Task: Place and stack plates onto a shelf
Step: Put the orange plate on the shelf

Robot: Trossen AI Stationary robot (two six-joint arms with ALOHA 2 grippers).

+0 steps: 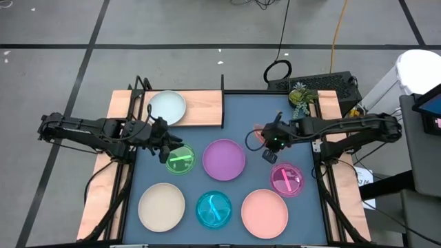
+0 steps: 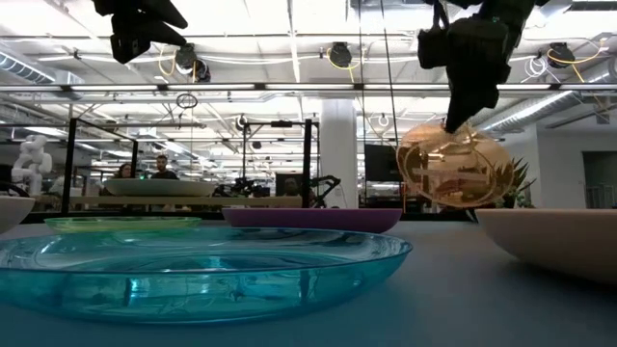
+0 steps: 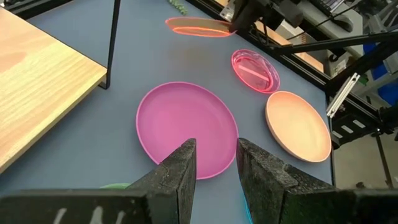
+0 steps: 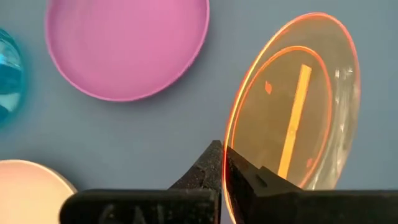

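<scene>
Taking the purple plate [image 1: 223, 159] in the middle of the tabletop [image 1: 275, 110] as the mark, the left gripper [image 1: 170, 147] hangs to its left over the green plate [image 1: 180, 160], jaws a little apart and empty, while the shelf [image 1: 203, 108] with the pale plate [image 1: 167, 107] lies beyond and to the left. To the purple plate's right, the right gripper [image 4: 224, 163] pinches the orange plate [image 4: 295, 118] by its thin rim, lifted and tilted. With so narrow a grip, the orange plate could swing or slip out during the carry toward the shelf, and might clip the shelf's black upright [image 1: 222, 93] or the left arm.

Overhead view straight down, low view level across table, wrist views close, all sharing purple plate [image 1: 223, 159].
</scene>
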